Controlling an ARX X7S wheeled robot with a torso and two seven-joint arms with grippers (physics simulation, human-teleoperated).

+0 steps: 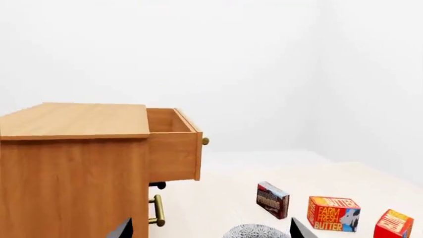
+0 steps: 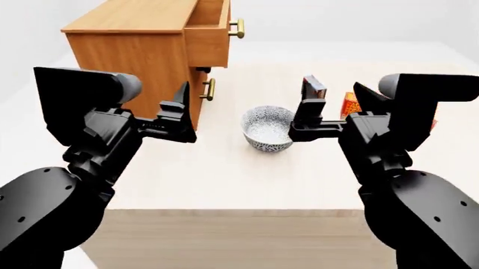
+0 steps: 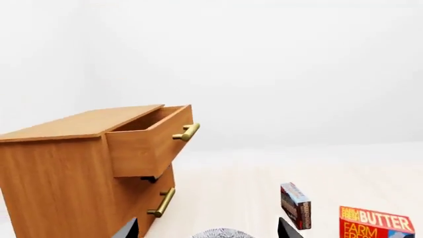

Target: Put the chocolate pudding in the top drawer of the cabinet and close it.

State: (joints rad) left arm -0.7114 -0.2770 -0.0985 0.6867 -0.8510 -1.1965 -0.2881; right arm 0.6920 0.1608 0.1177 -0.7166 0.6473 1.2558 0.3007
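At the far left corner of the tabletop (image 2: 224,185) stands the cabinet (image 2: 134,50), its top drawer (image 2: 213,33) already pulled open. The chocolate pudding (image 2: 313,88) stands upright on the table toward the far right, beside butter boxes (image 1: 332,213), just behind a patterned bowl (image 2: 267,128). The left gripper (image 2: 176,115) and right gripper (image 2: 311,120) hover empty, fingers spread apart, on either side of the bowl. Picking up the pudding, placing it and closing the drawer all remain.
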